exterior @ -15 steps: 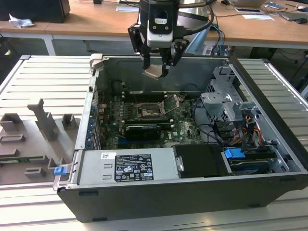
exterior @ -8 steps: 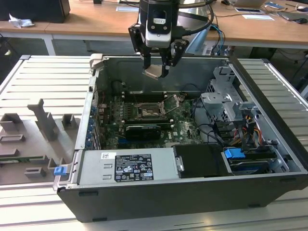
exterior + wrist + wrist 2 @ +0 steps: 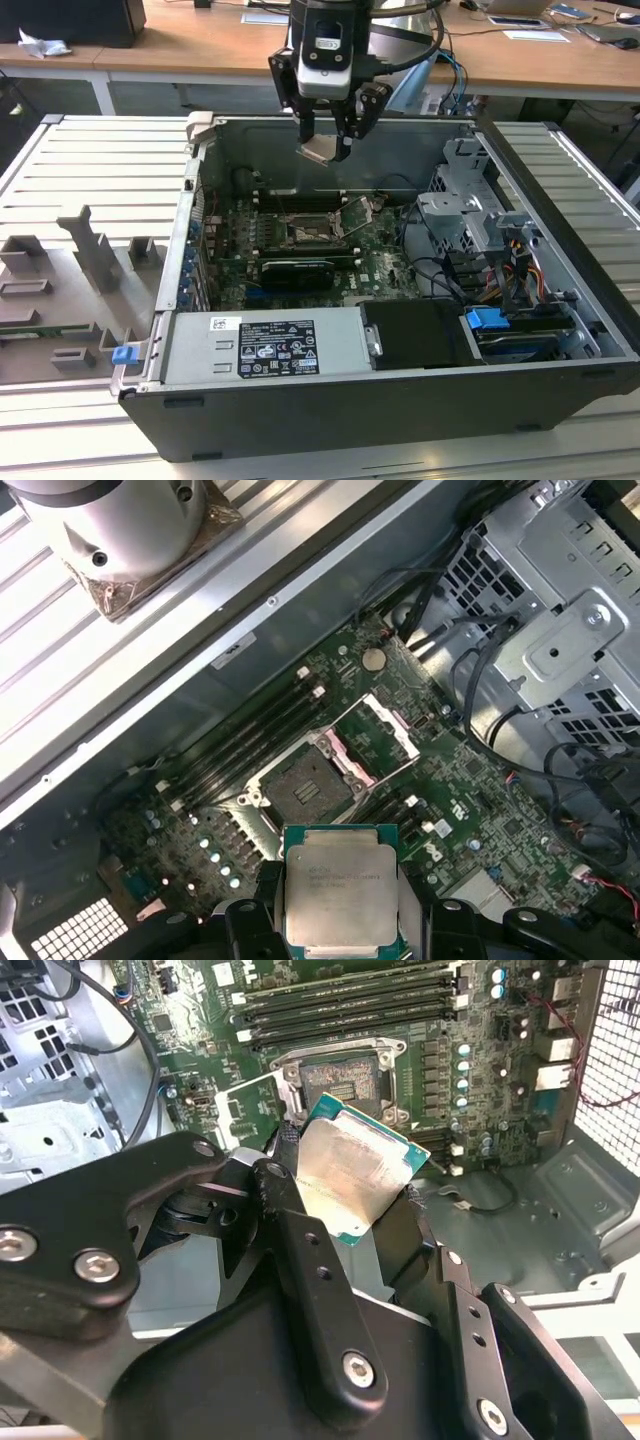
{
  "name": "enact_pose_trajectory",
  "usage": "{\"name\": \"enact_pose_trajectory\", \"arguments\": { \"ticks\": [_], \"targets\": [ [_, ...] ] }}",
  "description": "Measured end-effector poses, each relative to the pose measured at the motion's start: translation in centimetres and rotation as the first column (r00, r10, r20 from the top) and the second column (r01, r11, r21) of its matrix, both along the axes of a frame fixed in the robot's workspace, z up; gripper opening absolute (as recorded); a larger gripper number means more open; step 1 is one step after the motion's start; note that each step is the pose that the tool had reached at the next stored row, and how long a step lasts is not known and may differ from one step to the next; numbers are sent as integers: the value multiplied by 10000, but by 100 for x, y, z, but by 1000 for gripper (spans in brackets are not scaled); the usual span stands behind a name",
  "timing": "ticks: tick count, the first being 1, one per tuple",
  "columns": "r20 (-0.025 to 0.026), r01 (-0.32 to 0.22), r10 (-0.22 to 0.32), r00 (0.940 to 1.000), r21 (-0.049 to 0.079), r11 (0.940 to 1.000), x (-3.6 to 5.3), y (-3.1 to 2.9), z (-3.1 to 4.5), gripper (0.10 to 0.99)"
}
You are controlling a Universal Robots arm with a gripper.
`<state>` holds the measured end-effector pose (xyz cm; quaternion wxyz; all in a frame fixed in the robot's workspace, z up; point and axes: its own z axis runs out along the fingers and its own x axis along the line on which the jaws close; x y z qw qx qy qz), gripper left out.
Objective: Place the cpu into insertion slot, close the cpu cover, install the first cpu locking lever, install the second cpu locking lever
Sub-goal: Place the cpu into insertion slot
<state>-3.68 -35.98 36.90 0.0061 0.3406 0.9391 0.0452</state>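
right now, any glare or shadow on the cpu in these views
Second wrist view: bright glare washes out the cpu on its metal top. First wrist view: the top is evenly lit, with no glare. Exterior view: it looks pale against the shaded inside of the case.

An open black computer case (image 3: 350, 410) lies on the ribbed aluminium table (image 3: 570, 160). Inside, the silvery square cpu cover (image 3: 358, 213) stands raised at the exterior view's right of the dark square socket (image 3: 305, 232). The thin square grey cpu (image 3: 316, 152) hangs above, pinched in the black gripper (image 3: 325, 146).
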Motion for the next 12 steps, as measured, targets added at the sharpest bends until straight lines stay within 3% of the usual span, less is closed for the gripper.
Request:
{"name": "enact_pose_trajectory", "arguments": {
  "ticks": [12],
  "targets": [
    [-1, 572, -572, 9984, 0, 9984, 0, 0, -1, 541]
  ]
}}
